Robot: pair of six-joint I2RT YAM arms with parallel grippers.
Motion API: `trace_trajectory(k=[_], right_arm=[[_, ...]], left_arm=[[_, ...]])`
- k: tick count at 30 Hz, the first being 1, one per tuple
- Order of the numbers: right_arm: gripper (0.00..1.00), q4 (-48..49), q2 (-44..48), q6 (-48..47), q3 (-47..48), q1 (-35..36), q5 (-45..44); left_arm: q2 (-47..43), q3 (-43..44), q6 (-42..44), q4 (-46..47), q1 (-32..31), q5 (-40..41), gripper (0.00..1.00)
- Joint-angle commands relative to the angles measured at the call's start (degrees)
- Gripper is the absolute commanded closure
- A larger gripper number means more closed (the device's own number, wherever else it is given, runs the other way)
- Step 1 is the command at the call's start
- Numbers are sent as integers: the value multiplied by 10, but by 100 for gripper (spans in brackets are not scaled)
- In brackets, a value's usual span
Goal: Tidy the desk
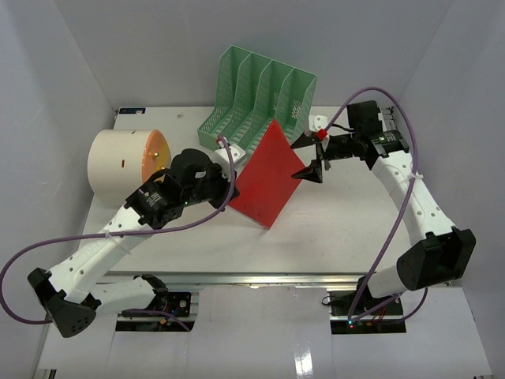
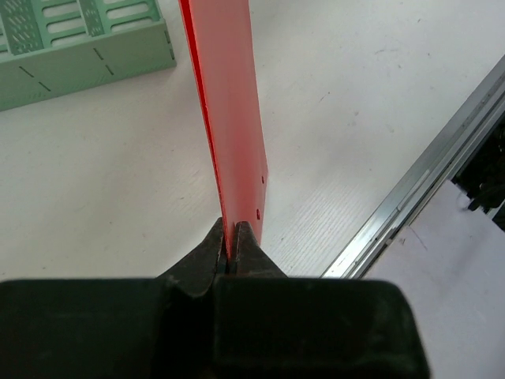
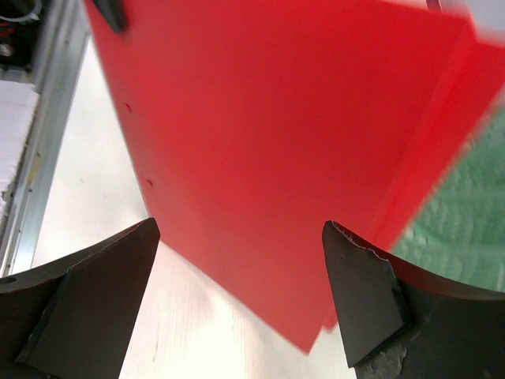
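**Left pincer clamped on red folder, right pincer spread wide at its far corner**

The left gripper [image 2: 230,243] was closed tight on the near edge of the red folder [image 1: 264,178], its two black fingertips pinching the thin board between them. The folder stood on edge, seen almost edge-on from the left wrist, with small punched holes near the gripped end.

The right gripper [image 1: 309,158] was at the folder's opposite corner, its jaws spread wide and holding nothing. From the right wrist the red face filled the gap ahead of the fingers [image 3: 102,284]. Whether either finger touched the corner could not be told.

The desk [image 1: 347,229] lay under the folder and extended well past it on every side, with its metal rail [image 2: 410,205] on the side nearer the arm bases. A green file rack [image 1: 260,99] stood just behind the folder, and a cream cylinder [image 1: 118,162] with an orange inside lay to the folder's left.

In the top view the left wrist housing hid the fingertips. The left wrist picture cut off the folder's upper end, and the folder's right side was blurred in the right wrist picture. Whether its lower edge rested on the desk was unclear.
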State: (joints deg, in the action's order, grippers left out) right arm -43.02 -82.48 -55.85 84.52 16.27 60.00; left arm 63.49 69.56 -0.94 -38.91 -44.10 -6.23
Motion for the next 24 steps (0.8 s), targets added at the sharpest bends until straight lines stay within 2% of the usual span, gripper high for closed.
trace_trajectory(k=[1, 7, 15, 24], right_arm=[[10, 63, 8, 17, 25, 77, -65], [10, 133, 34, 52, -10, 84, -103], [10, 151, 70, 57, -24, 82, -126], [10, 139, 0, 69, 6, 82, -21]], left_arm=[[-28, 33, 61, -51, 0, 1, 100], [-50, 42, 71, -79, 0, 15, 100], [-70, 46, 66, -98, 0, 13, 100], [-87, 47, 82, -85, 0, -44, 100]])
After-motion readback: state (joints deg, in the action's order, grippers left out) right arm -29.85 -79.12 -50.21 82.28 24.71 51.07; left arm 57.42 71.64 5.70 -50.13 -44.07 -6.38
